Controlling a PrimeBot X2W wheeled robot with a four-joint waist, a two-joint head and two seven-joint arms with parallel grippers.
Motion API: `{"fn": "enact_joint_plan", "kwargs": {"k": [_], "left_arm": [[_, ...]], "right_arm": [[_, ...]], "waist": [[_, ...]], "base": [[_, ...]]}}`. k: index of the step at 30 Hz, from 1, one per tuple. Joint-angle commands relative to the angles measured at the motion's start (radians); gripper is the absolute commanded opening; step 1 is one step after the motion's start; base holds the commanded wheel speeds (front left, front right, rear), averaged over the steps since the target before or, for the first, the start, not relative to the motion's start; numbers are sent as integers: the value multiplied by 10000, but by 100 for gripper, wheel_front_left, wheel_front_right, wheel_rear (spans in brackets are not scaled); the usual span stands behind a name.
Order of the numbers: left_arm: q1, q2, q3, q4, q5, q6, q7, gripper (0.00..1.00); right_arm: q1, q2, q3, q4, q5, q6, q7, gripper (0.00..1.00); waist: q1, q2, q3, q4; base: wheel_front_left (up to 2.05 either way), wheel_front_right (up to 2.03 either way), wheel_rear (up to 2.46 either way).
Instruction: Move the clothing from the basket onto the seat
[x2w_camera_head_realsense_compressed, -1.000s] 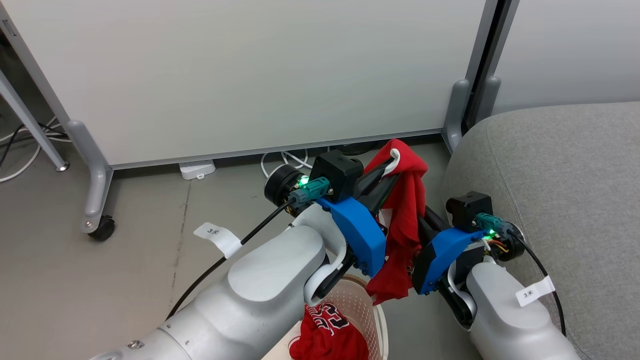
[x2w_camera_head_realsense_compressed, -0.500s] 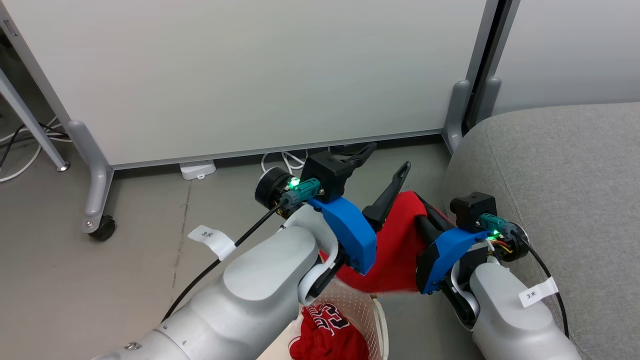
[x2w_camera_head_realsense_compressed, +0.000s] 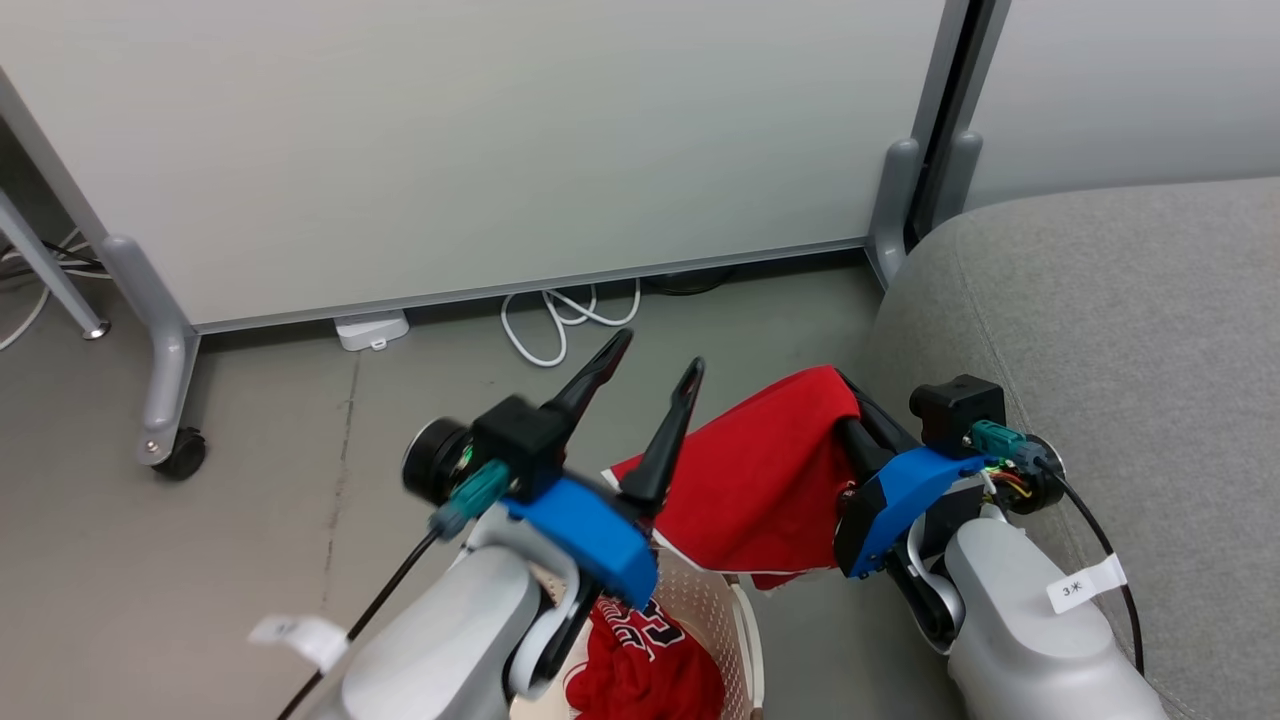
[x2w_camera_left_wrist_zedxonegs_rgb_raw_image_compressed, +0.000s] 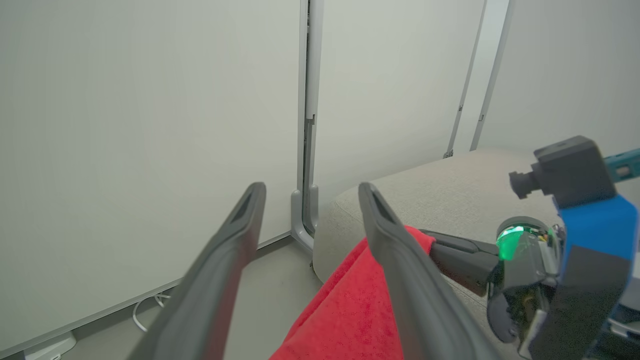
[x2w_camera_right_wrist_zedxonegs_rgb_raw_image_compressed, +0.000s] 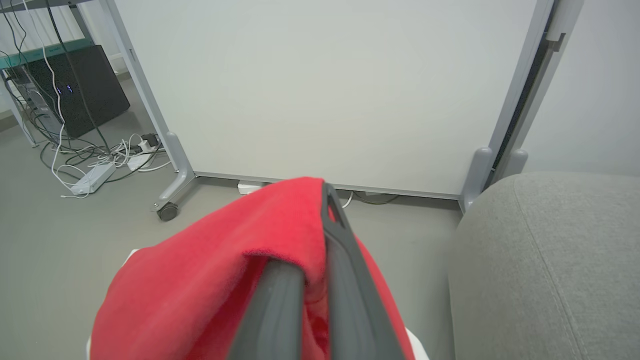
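Head view: the right gripper (x2w_camera_head_realsense_compressed: 858, 415) pinches a red garment (x2w_camera_head_realsense_compressed: 760, 470) by its upper edge, the cloth draping down and left above the basket (x2w_camera_head_realsense_compressed: 722, 612). The garment hangs clear of the light grey seat (x2w_camera_head_realsense_compressed: 1100, 330), which lies just to the right. The left gripper (x2w_camera_head_realsense_compressed: 657, 355) stands beside the cloth with fingers spread and nothing between them. A numbered garment (x2w_camera_head_realsense_compressed: 640, 660), red with dark white-edged numerals, lies bunched inside the basket. A white cable (x2w_camera_head_realsense_compressed: 560, 315) lies coiled on the grey floor (x2w_camera_head_realsense_compressed: 250, 500) at the foot of a pale partition panel (x2w_camera_head_realsense_compressed: 500, 150).

Left wrist view: the left gripper (x2w_camera_left_wrist_zedxonegs_rgb_raw_image_compressed: 311, 190) is spread wide and empty, with the red garment (x2w_camera_left_wrist_zedxonegs_rgb_raw_image_compressed: 345, 310) showing behind one finger. The right gripper (x2w_camera_left_wrist_zedxonegs_rgb_raw_image_compressed: 450, 250) reaches in from the right, closed on the cloth's edge, in front of the seat (x2w_camera_left_wrist_zedxonegs_rgb_raw_image_compressed: 450, 185).

Right wrist view: the right gripper (x2w_camera_right_wrist_zedxonegs_rgb_raw_image_compressed: 315, 250) has its fingers pressed together on a fold of the red garment (x2w_camera_right_wrist_zedxonegs_rgb_raw_image_compressed: 200, 280), which drapes over one finger. The seat (x2w_camera_right_wrist_zedxonegs_rgb_raw_image_compressed: 550, 260) is near, to the right.
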Motion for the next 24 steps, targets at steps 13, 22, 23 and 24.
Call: {"fn": "enact_joint_plan", "kwargs": {"k": [13, 22, 23, 24], "left_arm": [[3421, 115, 3506, -1728, 2844, -435, -43, 100], [4579, -255, 4966, -1742, 3727, -985, -45, 100], [4640, -306, 5074, -1740, 3811, -1061, -43, 100], [4694, -351, 5171, -1741, 3883, -1097, -43, 100]], "right_arm": [[244, -24, 129, -504, -253, 5, -53, 0], [399, -24, 101, -793, -377, 5, -53, 0], [413, -25, 74, -811, -374, 3, -53, 0], [432, -25, 75, -837, -323, 5, -53, 0]], "waist": [[0, 0, 234, -627], [0, 0, 228, -920], [0, 0, 231, -945], [0, 0, 235, -983]], "base": [[0, 0, 0], [0, 0, 0], [0, 0, 0], [0, 0, 0]]}}
